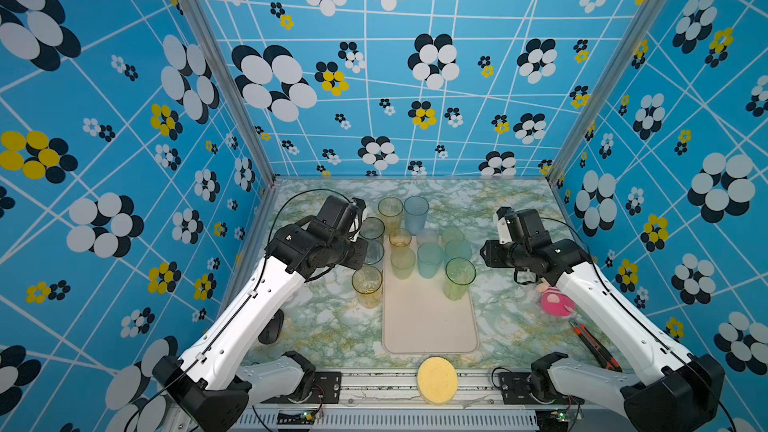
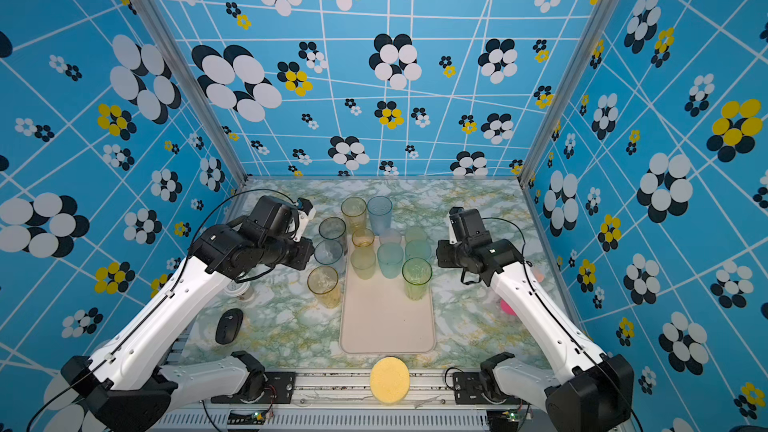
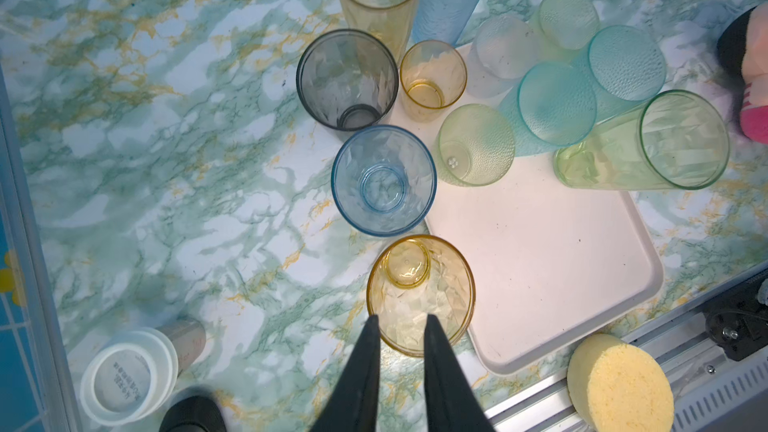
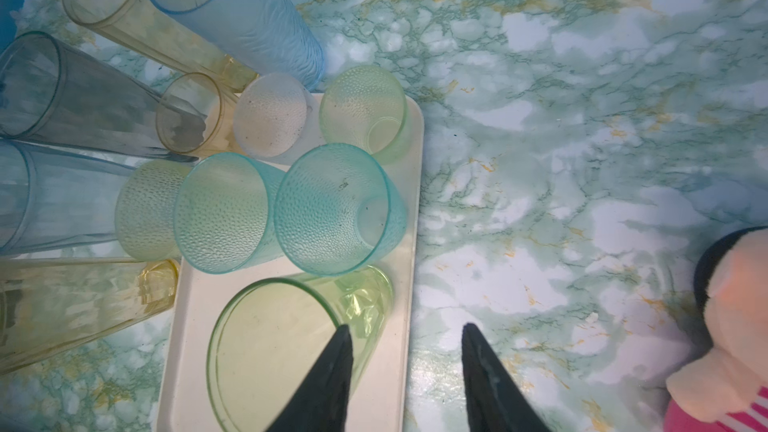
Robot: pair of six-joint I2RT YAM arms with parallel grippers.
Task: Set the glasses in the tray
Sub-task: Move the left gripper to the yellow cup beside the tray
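A large flat pinkish-cream rectangular tray [image 1: 430,326] lies at the middle of the green-marbled tabletop [image 1: 332,326], its near half bare. At its far end stands a cluster of short dimpled translucent tumblers [image 1: 429,259] in teal, pale green, clear and amber, with a tall green faceted tumbler [image 1: 459,280] on its right side. Off the tray, just left of it, stand an amber faceted tumbler [image 1: 367,284], a blue-tinted tumbler [image 2: 328,252] and a smoky grey tumbler [image 2: 332,230]. A tall amber tumbler [image 1: 390,211] and a tall pale blue tumbler [image 1: 416,214] stand beyond its far edge. The left gripper [image 3: 402,320] hangs above the amber faceted tumbler, jaws parted by a narrow gap and empty. The right gripper [image 4: 406,326] hangs over the tray's right edge beside the tall green faceted tumbler, jaws partly open and empty. A round yellow sponge disc [image 1: 437,380] sits at the near edge, and a pink plush toy [image 1: 555,301] lies at the right.
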